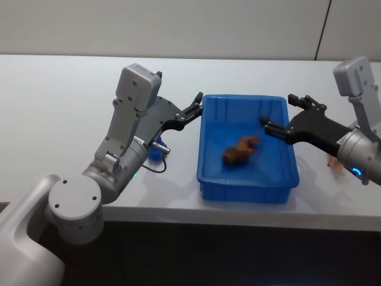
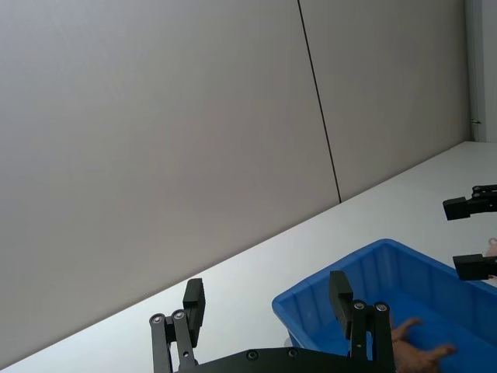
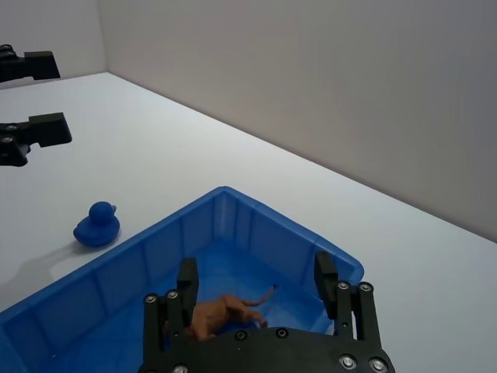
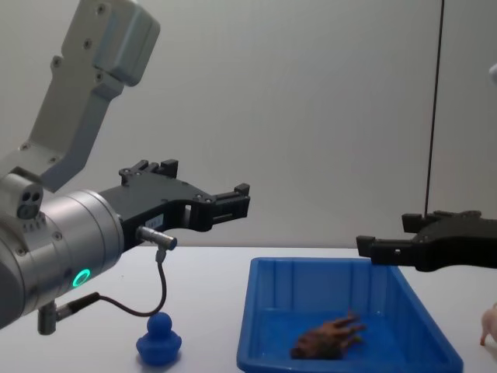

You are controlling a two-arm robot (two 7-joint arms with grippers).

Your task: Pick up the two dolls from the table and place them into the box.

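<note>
We can read no words, numbers, brand marks or signs here, neither on the blue box (image 1: 247,192) nor on the white surface (image 1: 59,95).

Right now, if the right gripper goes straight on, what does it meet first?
Probably nothing: the right gripper points level above the box and brown doll, seemingly clear of the left gripper; depth is unclear.
</note>
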